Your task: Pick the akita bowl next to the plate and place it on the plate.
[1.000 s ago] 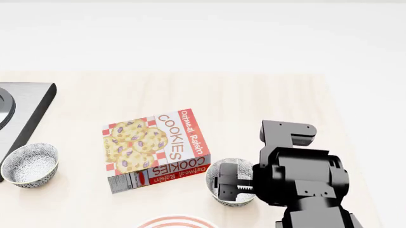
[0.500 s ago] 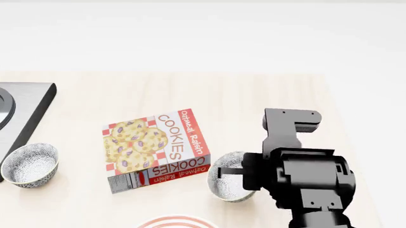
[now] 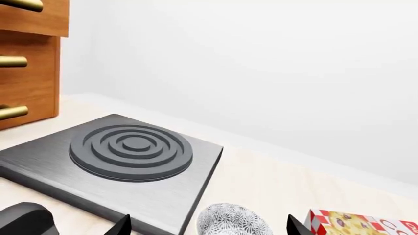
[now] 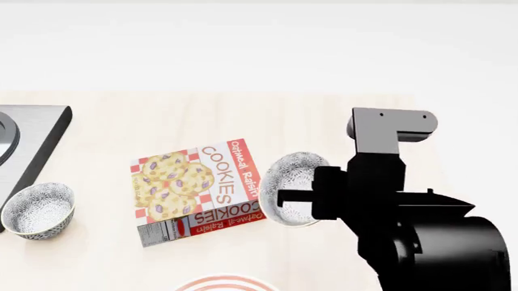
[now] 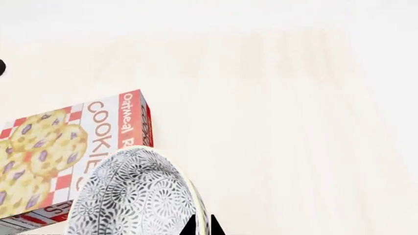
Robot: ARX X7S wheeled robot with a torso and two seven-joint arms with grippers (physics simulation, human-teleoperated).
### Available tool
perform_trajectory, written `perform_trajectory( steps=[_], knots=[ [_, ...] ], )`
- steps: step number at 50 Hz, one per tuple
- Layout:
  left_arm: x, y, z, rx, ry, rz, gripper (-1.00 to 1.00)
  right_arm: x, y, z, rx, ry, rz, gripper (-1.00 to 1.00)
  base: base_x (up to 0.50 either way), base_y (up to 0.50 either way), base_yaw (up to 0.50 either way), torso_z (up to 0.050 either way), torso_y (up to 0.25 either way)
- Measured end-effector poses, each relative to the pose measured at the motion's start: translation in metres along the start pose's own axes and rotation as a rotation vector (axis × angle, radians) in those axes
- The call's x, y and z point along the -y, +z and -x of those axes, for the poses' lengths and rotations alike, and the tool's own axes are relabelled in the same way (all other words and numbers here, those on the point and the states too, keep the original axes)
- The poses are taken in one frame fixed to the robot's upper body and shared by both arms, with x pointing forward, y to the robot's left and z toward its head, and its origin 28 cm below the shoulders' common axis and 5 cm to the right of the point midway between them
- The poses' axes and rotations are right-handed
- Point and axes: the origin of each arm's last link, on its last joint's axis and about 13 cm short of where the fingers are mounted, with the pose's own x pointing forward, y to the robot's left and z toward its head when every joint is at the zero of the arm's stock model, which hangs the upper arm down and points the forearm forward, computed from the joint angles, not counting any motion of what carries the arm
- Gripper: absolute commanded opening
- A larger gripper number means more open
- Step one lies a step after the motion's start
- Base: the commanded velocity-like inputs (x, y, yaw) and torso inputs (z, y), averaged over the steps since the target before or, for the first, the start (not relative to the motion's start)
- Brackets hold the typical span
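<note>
My right gripper (image 4: 283, 198) is shut on the rim of the akita bowl (image 4: 295, 180), holding it tilted on its side in the air beside the cookie box. In the right wrist view both fingertips pinch the bowl's rim at the gripper (image 5: 201, 229), and the patterned inside of the bowl (image 5: 134, 196) fills the space beside them. Only a sliver of the plate (image 4: 227, 282), with red rings, shows at the head view's bottom edge. My left gripper (image 3: 209, 229) is open, with a second patterned bowl (image 3: 232, 221) lying beyond its tips.
A cookie box (image 4: 198, 189) lies flat mid-table. The second bowl (image 4: 38, 210) sits at the left next to a grey stove plate (image 4: 28, 145). Wooden drawers (image 3: 29, 58) stand past the stove (image 3: 130, 152). The table's far edge meets a white wall.
The right arm has risen and carried the akita bowl up off the table, toward the far side. The bowl now stands tilted on edge. The second bowl and box have not moved.
</note>
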Motion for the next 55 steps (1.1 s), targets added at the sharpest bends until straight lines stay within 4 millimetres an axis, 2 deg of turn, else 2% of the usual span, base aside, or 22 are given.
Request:
perform_trajectory(
  steps=[10,25,36,55],
  knots=[
    [0.0,0.0,0.001,0.0,0.001,0.0,1.0,-0.006,0.007,0.024,0.012,0.044,-0.014,-1.0,0.0,0.0,0.0,0.0,0.0],
    [0.0,0.0,0.001,0.001,0.001,-0.002,1.0,-0.012,0.002,0.042,-0.047,0.143,-0.036,-1.0,0.0,0.0,0.0,0.0,0.0],
    [0.0,-0.001,0.0,0.001,0.001,-0.002,1.0,-0.016,-0.006,0.045,-0.107,0.214,-0.038,-1.0,0.0,0.0,0.0,0.0,0.001],
    [0.0,-0.001,0.0,0.0,0.001,-0.002,1.0,-0.022,-0.025,0.039,-0.19,0.307,-0.046,-1.0,0.0,0.0,0.0,0.0,0.0]
  ],
)
